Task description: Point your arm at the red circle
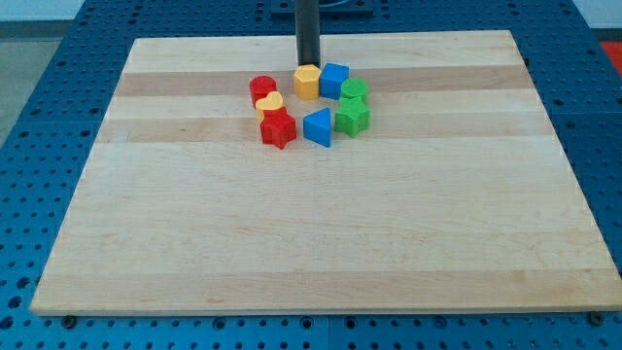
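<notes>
No readable text, labels, brands, numbers or signs anywhere in the camera view. The blocks show plain coloured faces with no markings, the wooden surface (321, 233) shows bare grain only, and the dark rod carries no lettering that can be made out.
</notes>
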Motion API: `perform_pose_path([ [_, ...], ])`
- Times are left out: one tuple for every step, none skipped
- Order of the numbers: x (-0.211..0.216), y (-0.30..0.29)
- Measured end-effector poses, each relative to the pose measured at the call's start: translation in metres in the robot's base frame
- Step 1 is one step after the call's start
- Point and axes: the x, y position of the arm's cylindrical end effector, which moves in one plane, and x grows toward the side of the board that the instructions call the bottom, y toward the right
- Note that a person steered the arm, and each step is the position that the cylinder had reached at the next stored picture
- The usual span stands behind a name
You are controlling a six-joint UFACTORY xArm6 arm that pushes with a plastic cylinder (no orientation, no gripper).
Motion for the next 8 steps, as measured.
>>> perform_pose_path([
  [-0.016,0.000],
  [-0.020,-0.029],
  [-0.014,-0.087],
  [0.024,-0.131],
  [0.072,-0.144],
  [0.098,-0.140],
  [0.099,-0.123],
  [0.091,-0.105],
])
